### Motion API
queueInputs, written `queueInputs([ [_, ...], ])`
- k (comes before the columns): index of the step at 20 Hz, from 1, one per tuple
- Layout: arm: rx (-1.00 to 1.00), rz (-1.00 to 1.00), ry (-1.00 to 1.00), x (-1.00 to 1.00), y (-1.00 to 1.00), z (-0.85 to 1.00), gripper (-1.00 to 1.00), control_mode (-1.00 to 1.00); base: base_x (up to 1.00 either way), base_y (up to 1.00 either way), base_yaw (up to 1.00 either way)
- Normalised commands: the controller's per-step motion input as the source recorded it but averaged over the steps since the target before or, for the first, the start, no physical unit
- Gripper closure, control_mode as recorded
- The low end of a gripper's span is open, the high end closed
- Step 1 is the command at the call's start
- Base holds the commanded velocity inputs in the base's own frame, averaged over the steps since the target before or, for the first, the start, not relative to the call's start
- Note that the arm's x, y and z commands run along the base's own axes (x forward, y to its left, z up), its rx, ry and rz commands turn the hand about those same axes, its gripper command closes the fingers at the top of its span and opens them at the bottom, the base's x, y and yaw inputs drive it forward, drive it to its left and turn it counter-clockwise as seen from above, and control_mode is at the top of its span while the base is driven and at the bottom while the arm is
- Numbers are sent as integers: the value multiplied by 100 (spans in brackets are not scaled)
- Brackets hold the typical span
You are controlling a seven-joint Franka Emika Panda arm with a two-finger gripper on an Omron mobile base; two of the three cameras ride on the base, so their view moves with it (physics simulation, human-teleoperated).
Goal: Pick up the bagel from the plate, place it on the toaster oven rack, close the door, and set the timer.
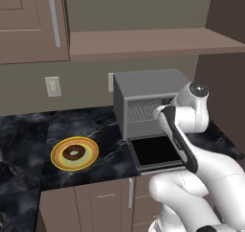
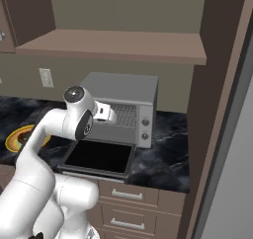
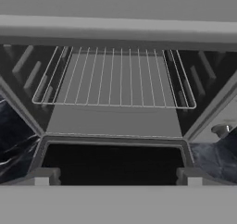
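- The two-finger gripper (image 3: pixel 118 176) faces the grey boxy toaster oven (image 1: pixel 148 89), jaws spread wide and holding nothing.
- One small dark brown ring bagel (image 1: pixel 73 153) lies on one yellow-rimmed round plate (image 1: pixel 91 158), well to the left of the oven on the black marble counter (image 1: pixel 28 130).
- One silver wire rack (image 3: pixel 113 82) sits bare inside; one dark glass door (image 1: pixel 155 152) lies folded down.
- Risk, I'd say: swinging over to the plate, the arm could clip the lowered door, or a shallow pinch could drop the flat bagel.
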Motion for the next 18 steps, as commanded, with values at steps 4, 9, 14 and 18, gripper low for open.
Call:
queueInputs([
  [4,0,-3,-6,35,-5,-36,-100,-100,0,0,0],
  [9,1,-5,-4,32,0,-2,-100,-100,0,0,0],
  [14,2,-2,0,31,0,0,-100,-100,0,0,0],
  [18,3,0,0,27,0,-8,-100,-100,0,0,0],
])
